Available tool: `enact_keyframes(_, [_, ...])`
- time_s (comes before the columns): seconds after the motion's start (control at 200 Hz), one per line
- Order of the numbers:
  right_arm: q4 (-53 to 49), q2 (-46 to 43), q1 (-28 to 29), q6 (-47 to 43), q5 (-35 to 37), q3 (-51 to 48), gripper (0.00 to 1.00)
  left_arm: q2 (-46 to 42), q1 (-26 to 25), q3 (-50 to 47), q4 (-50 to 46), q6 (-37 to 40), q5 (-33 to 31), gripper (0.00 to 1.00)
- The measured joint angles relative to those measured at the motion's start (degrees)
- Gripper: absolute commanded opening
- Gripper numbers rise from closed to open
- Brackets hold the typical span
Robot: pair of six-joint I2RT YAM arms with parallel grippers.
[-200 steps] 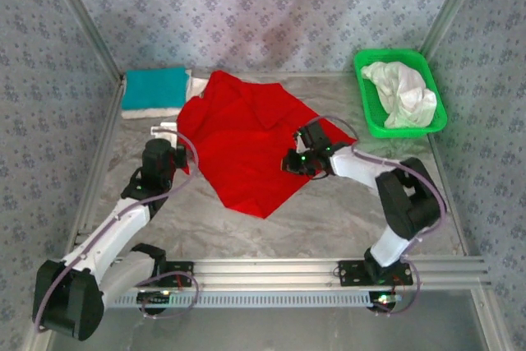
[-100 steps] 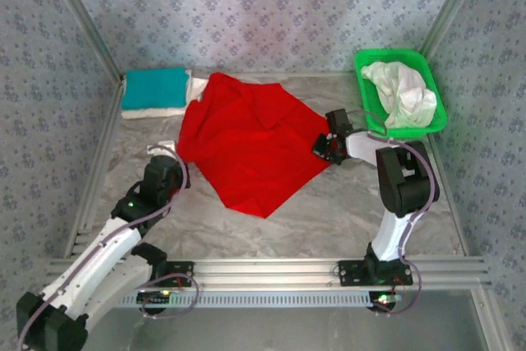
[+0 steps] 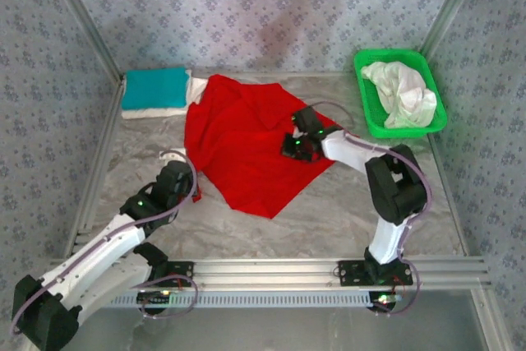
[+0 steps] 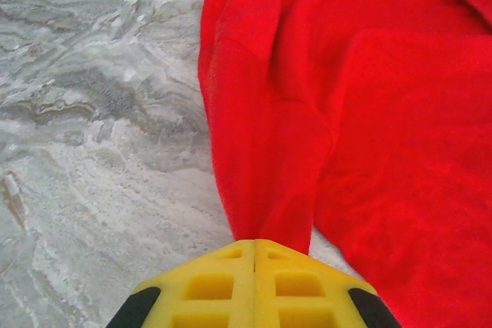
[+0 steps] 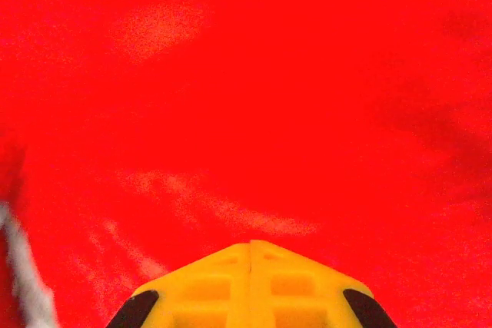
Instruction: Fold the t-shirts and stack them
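Nearest, left gripper (image 4: 254,245) — fingers closed on the left edge of the red t-shirt (image 3: 238,141), drawn back toward me. Next, right gripper (image 3: 297,144) — closed, swung in from the right corner to mid-cloth; whether it grips, I cannot tell. Still unfolded, mid-table. Farthest, teal t-shirt (image 3: 156,86), stacked.

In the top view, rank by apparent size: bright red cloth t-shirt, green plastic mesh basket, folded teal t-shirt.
Largest: bright red cloth t-shirt.
Then: green plastic mesh basket.
Smallest: folded teal t-shirt.

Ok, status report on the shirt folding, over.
Left end effector shut on red t-shirt edge. Right end effector shut, over its right half. Shirt rumpled, unfolded. Green basket off right.
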Motion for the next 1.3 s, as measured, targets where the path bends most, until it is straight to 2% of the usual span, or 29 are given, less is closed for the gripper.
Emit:
enact_keyframes(0.145, [0.35,3.28,6.6,1.84,-2.1,3.39,0.0,-0.04,3.58,0.9,-2.47,-1.33,-1.07,0.0])
enact_keyframes(0.325, [1.81,4.59,9.62,3.91,-3.02,0.22,0.0,-1.38,10.23,1.75,-3.06,-1.92,-0.98,0.0])
enact_keyframes(0.505, [7.13,2.71,6.69,6.93,-4.83,-8.46,0.0,2.47,17.49,1.9,-3.08,-1.9,2.6,0.0])
enact_keyframes(0.67, [10.47,-3.15,1.2,8.33,-5.05,-16.79,0.0,4.61,17.73,2.69,-4.57,-1.68,6.75,0.0])
enact_keyframes(0.759, [10.62,-7.5,-3.61,8.31,-5.11,-21.79,0.0,4.61,14.78,3.91,-5.73,-1.42,7.91,0.0])
enact_keyframes(0.929, [4.5,-15.91,-13.33,5.86,-3.41,-27.76,0.0,7.34,2.64,8.48,-10.03,-2.6,8.52,0.0])
enact_keyframes(1.154, [-5.14,-23.1,-18.34,1.31,-1.42,-29.07,0.0,18.14,-8.63,10.43,-17.38,-8.9,8.61,0.0])
enact_keyframes(1.244, [-7.26,-24.37,-19.41,0.13,-1.27,-29.07,0.0,21.0,-13.05,12.44,-22.58,-9.84,7.8,0.32])
enact_keyframes(1.299, [-8.37,-25.09,-20.06,-0.39,-1.22,-29.07,0.0,21.46,-14.91,15.28,-25.86,-10.12,7.41,0.42])
